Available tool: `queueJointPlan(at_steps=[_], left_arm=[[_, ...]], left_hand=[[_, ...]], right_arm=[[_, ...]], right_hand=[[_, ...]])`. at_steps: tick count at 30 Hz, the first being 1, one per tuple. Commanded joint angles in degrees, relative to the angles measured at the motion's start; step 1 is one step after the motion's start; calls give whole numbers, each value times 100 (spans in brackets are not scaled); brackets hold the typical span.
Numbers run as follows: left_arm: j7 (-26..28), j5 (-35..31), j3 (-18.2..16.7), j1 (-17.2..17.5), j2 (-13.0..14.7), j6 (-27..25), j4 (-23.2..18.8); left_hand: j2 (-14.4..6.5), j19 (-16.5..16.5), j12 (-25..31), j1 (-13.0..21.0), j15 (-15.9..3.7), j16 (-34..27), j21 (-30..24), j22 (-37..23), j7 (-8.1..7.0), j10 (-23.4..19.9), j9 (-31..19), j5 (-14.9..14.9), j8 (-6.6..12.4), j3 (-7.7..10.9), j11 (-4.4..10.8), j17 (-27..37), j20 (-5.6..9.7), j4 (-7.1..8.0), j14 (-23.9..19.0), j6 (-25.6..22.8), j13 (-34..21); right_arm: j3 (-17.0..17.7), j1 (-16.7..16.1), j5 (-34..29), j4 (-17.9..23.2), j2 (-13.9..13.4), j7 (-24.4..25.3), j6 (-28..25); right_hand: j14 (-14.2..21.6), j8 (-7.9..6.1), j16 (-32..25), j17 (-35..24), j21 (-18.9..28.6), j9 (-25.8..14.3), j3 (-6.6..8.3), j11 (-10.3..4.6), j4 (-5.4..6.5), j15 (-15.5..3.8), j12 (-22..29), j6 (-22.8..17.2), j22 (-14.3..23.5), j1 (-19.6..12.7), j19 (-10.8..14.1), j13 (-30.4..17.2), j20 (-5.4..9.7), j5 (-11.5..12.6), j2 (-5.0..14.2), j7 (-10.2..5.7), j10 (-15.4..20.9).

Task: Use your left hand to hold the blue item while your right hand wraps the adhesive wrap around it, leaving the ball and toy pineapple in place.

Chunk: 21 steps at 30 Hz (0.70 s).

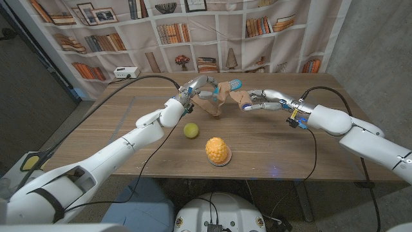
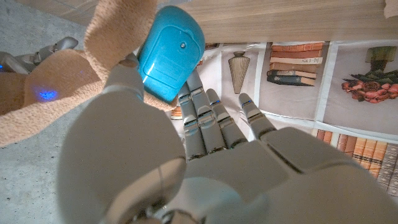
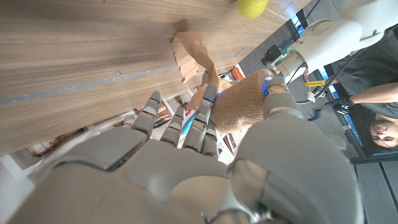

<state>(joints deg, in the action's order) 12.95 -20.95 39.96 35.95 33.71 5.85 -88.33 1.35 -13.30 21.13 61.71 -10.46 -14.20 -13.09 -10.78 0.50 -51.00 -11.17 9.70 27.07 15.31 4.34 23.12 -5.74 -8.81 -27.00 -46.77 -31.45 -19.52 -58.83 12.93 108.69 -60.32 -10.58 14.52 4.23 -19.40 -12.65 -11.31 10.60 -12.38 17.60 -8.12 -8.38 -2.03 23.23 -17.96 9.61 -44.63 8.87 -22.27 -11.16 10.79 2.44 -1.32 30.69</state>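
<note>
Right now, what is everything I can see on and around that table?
Blue item: one, bright blue, held up over the table's far middle by the left robot hand.
Adhesive wrap: one strip, tan, trailing from the blue item toward the right robot hand.
Ball: one, yellow-green, on the table's middle.
Toy pineapple: one, orange, on the table nearer the robot than the ball.
White box: one, on the far left corner.
Table: one, wooden.
Bookshelf backdrop: one, behind the table.
Left robot hand: one, white, gripping the blue item.
Right robot hand: one, holding the wrap.
</note>
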Motion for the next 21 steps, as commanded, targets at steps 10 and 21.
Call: queueJointPlan(at_steps=[10,21], left_arm=[[-108,52,112,-84,-62,115,137],[-240,54,169,-103,-53,156,132]], left_hand=[[-987,-26,-15,939,-266,0,18,-25,-1055,-817,-35,44,233,30,769,9,-13,34,-153,-1117,-38],[-992,-28,-25,937,-269,1,17,-25,-1067,-824,-35,44,224,33,763,7,-15,37,-154,-1103,-50]], right_arm=[[448,-160,39,321,-82,72,197],[313,165,-79,199,112,-96,316]], right_hand=[[50,-23,4,-16,5,-25,-20,10,-10,-349,-28,-1056,0,-16,25,-23,-53,-18,69,-660,29],[48,-10,7,-14,3,-26,-27,-4,-8,-351,-37,-1051,0,-16,26,-27,-50,-18,72,-658,35]])
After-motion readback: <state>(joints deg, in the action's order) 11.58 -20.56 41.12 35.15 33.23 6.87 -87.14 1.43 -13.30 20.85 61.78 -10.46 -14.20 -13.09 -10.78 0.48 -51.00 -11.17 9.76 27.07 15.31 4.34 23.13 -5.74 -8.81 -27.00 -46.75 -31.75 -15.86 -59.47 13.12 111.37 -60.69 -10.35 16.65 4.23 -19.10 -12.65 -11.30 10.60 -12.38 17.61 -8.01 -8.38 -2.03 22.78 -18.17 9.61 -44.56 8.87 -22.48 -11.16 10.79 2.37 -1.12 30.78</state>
